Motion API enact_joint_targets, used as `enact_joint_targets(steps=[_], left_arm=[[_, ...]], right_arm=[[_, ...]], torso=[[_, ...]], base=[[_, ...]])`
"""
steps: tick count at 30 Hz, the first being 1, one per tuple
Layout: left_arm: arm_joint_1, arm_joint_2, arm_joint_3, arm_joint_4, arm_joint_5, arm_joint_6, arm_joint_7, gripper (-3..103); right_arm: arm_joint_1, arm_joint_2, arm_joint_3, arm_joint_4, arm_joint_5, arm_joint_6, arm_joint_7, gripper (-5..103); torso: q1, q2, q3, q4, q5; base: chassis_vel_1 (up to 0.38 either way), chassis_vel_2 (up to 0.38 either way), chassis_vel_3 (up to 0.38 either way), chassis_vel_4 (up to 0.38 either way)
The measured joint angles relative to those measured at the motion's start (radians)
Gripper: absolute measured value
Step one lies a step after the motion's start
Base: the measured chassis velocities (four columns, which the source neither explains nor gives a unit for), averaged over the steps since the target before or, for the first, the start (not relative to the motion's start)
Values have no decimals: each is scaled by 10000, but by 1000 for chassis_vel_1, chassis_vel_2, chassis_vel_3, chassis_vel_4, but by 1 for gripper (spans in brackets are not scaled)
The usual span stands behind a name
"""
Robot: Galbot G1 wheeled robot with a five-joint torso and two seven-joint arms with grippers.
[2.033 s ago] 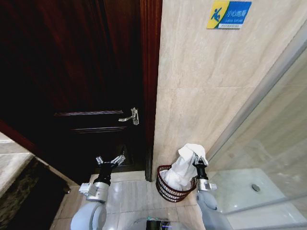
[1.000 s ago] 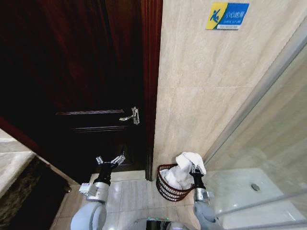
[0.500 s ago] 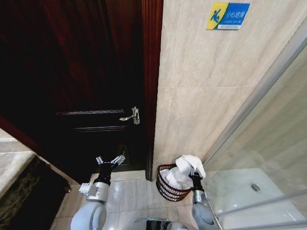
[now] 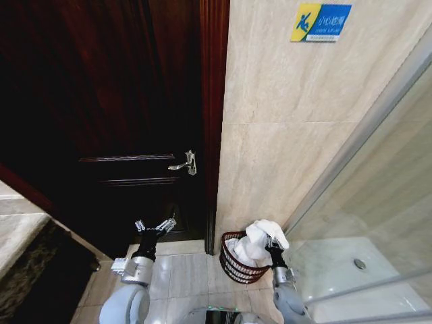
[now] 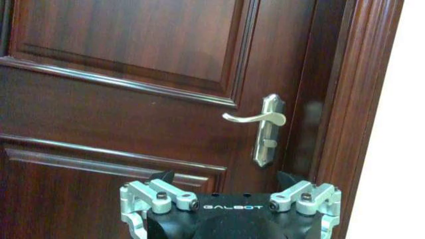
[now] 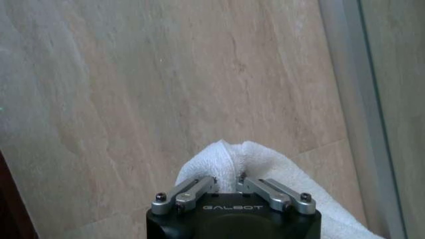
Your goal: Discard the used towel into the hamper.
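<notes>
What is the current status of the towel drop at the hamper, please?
Right tool shut on white towel, over hamper rim. Left tool open, parked facing door. Nothing in the way.

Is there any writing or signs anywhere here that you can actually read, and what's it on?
"GALBOT": on the black body of the left end effector, facing the door.
"GALBOT": on the black body of the right end effector, which pinches the white towel.
Blue and yellow wall sign on the tiles: a slipping-figure pictogram; its white characters are too small to read.
</notes>
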Motion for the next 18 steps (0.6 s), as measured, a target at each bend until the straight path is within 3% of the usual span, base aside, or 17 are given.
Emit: enact_joint_targets(steps=[10,18], left_arm=[[0,0,0,0,0,0,0,100],[0,0,0,0,0,0,0,100]], right_arm=[[279,-54,-49,-464,76,-673,-237,7],[770,-344,-42,-1163,87,-1241,-1079,7]], torso=[[0,0,0,0,1],[0,0,0,1,-2]], base=[[0,0,0,0],[0,0,0,0]])
